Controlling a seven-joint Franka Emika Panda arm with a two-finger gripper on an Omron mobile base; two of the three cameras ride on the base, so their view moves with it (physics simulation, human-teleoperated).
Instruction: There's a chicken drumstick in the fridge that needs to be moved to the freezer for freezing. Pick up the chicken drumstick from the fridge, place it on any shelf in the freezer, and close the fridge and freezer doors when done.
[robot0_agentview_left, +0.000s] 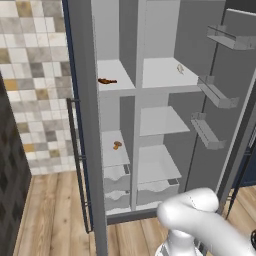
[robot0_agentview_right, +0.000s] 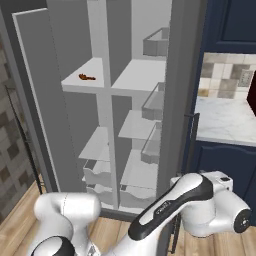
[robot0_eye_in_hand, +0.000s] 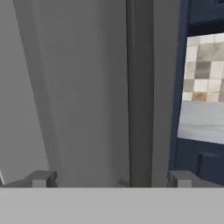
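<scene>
One slim reddish-brown chicken drumstick (robot0_agentview_left: 107, 81) lies on the freezer shelf (robot0_agentview_left: 118, 82); jaws released.

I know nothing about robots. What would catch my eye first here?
The tall grey unit stands with both doors swung open, baring white shelves. A dark reddish-brown chicken drumstick lies alone on an upper shelf of the narrow freezer, and a smaller orange-tan lump sits lower down. The white arm bends low in front.
</scene>
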